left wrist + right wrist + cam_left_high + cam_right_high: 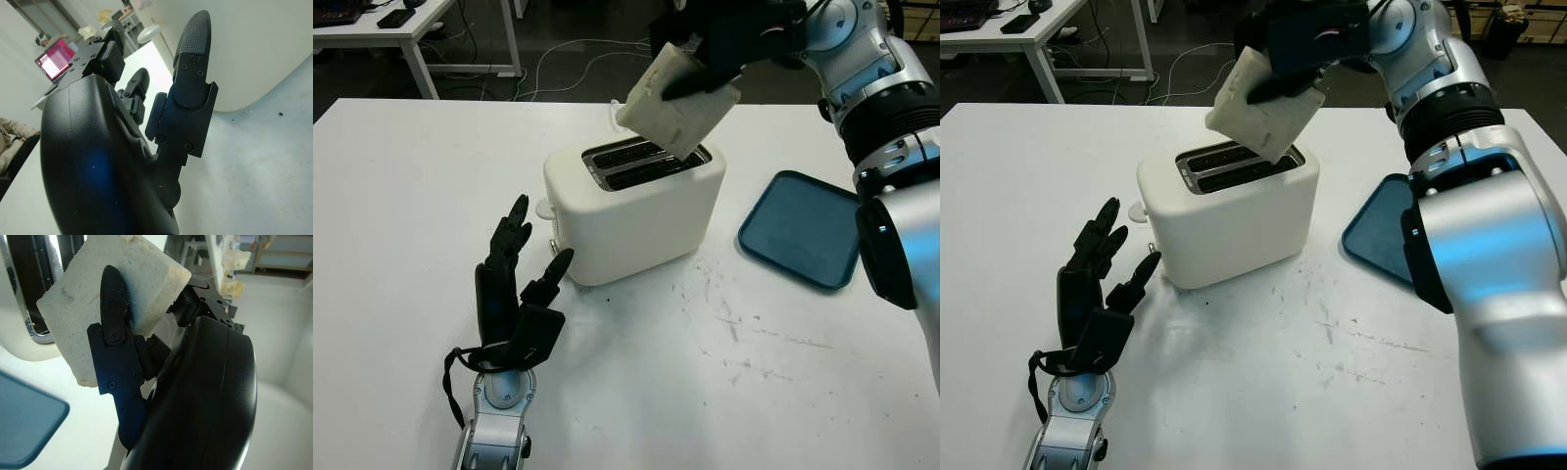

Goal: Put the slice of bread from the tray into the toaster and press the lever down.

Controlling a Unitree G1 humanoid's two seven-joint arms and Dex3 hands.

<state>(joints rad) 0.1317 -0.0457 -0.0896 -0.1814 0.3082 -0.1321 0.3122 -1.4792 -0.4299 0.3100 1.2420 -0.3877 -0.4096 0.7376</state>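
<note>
The robot's right hand is up in the air above the white toaster, and its black fingers are closed tight on a slice of bread. The bread is tilted, with one bottom corner hanging just over the near slot of the toaster, near the right end of it. I cannot tell if that corner touches the toaster or not. The toaster has two long slots on top and it stands in the middle of the white table. A small white lever knob sticks out of the toaster's left end, up high. The blue tray lies flat on the table to the right of the toaster, a little apart from it, and there is nothing on it. The left hand is open and holds nothing. It is near the table, just beside the toaster's left front corner, with its fingers pointing up and away toward the lever end. The table has some dark scuff marks in front of the toaster
</note>
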